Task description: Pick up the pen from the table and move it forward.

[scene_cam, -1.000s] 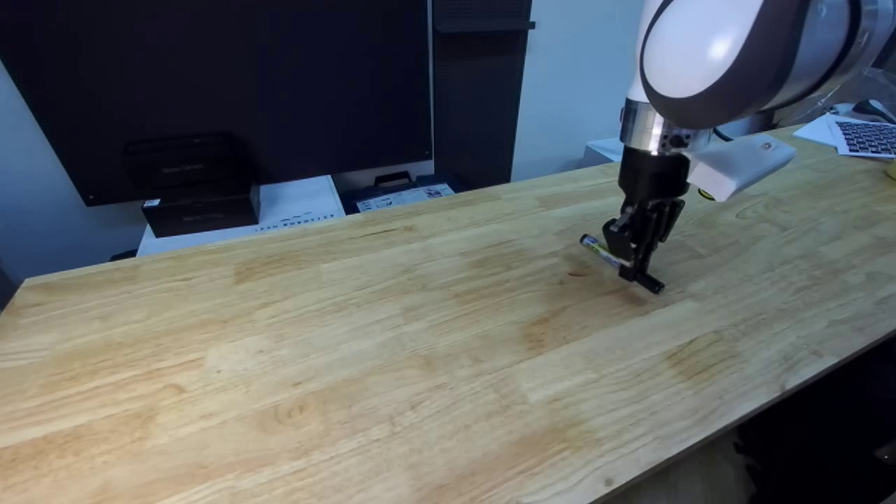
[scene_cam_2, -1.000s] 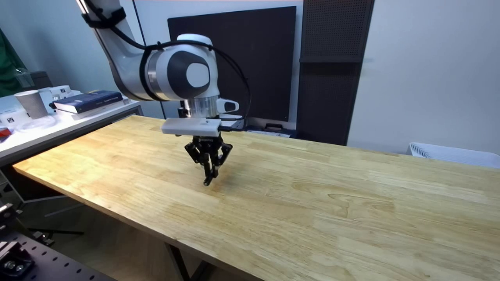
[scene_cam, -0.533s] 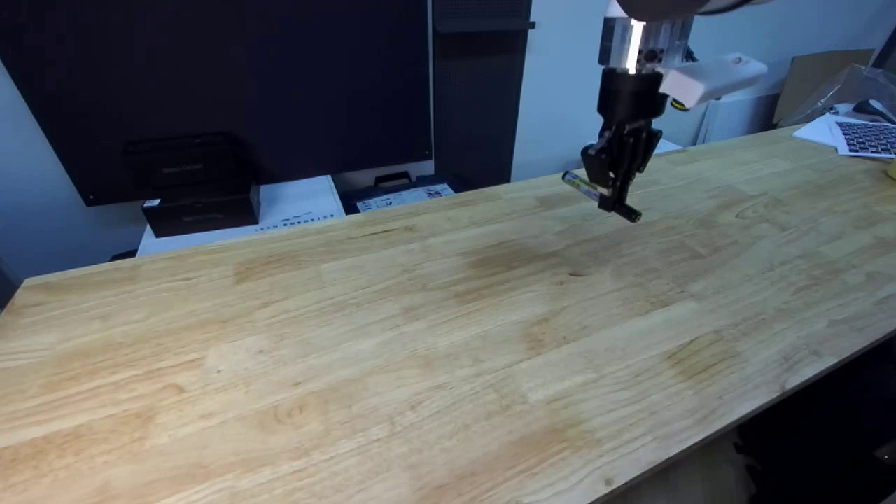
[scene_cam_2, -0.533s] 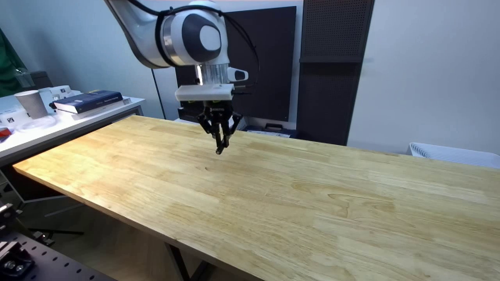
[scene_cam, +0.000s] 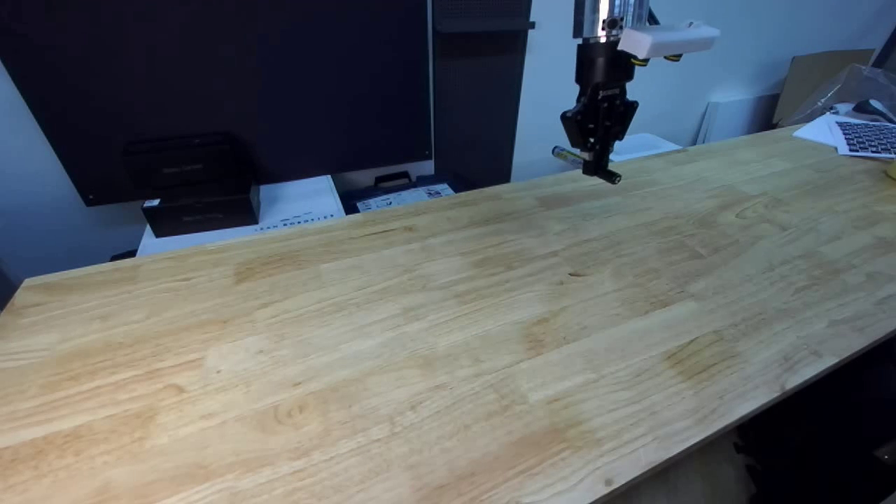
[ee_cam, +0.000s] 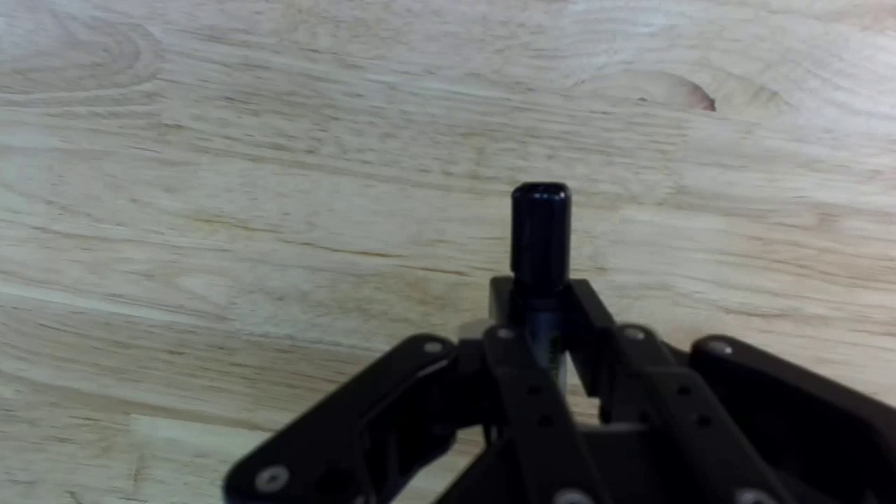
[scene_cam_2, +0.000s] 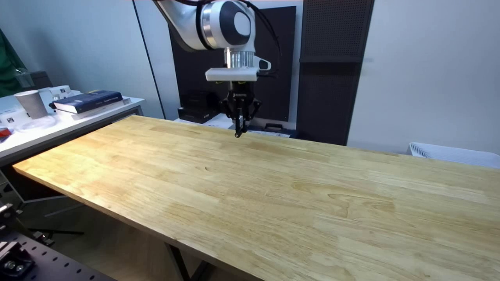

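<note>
The pen point(scene_cam: 567, 156) is a slim marker with a black cap and a silvery-grey printed section. My gripper point(scene_cam: 595, 166) is shut on it and holds it roughly level, well above the table point(scene_cam: 364, 350). In an exterior view the pen point(scene_cam_2: 237, 135) shows end-on under the gripper point(scene_cam_2: 240, 125), near the table's point(scene_cam_2: 312, 203) back edge. In the wrist view the pen's black cap point(ee_cam: 541, 234) sticks out beyond the fingertips of the gripper point(ee_cam: 542, 301). Its middle is partly hidden by the fingers. The wood grain of the table point(ee_cam: 210, 266) lies below.
A large dark panel point(scene_cam: 210, 84) stands behind the table, with a black box point(scene_cam: 203, 212) on a white box below it. A sheet with dark squares point(scene_cam: 866, 138) lies at the table's far right. A side table holds books point(scene_cam_2: 88, 102) and a cup point(scene_cam_2: 32, 104).
The gripper has lifted the pen off the table. It has moved up and toward the back edge, leftward in an exterior view. The grip has stayed shut on the pen.
</note>
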